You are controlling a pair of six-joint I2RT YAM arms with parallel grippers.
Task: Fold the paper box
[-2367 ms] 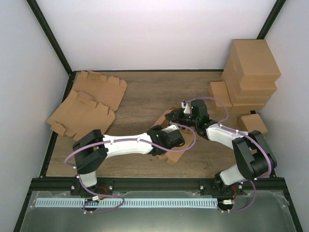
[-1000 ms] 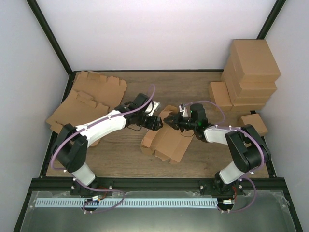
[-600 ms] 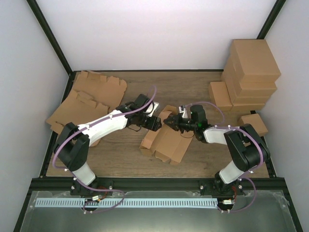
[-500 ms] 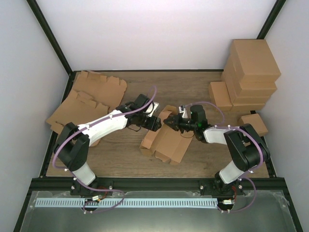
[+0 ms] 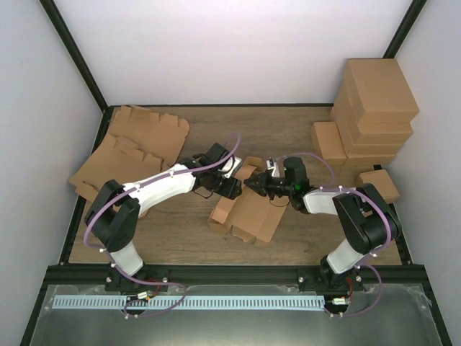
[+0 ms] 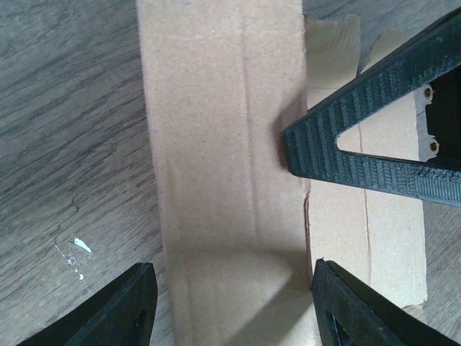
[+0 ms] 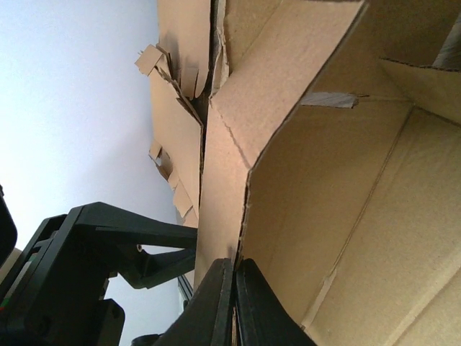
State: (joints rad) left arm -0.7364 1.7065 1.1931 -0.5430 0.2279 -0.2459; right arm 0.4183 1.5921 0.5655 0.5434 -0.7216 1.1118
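1. The paper box point(image 5: 248, 210) lies near the middle of the wooden table point(image 5: 187, 239), between the two arms. It is only half made: part of it stands up and the rest lies flat.
2. The right gripper point(image 5: 253, 184) is pinched tight on the edge of a standing wall of the box. In its own camera the two fingers point(image 7: 215, 306) meet with the thin card caught between them.
3. The left gripper point(image 6: 232, 268) is spread wide and holds nothing. Its two fingers sit one on each side of a long panel of the box, and I cannot tell if they touch it.
4. I think the job right now is to bend that panel up along its crease while the right side holds the wall steady.
5. To do it well, push close to the crease and go slowly, so the card bends on the line and not in the middle.
6. The pinch should hold and not tug, because thin card can tear or slip out.
7. The two grippers are very near each other, so they could bump.
8. The table is brown wood planks with a dark frame point(image 5: 79, 187) at its edge.
9. Flat cut-out sheets point(image 5: 133, 155) lie at the far left.
10. A stack of shut cardboard boxes point(image 5: 376, 101) stands at the far right, with smaller boxes point(image 5: 328, 140) just beside it.
11. Plain white walls point(image 5: 238, 50) close in the space — nothing else is in the room that I can see.
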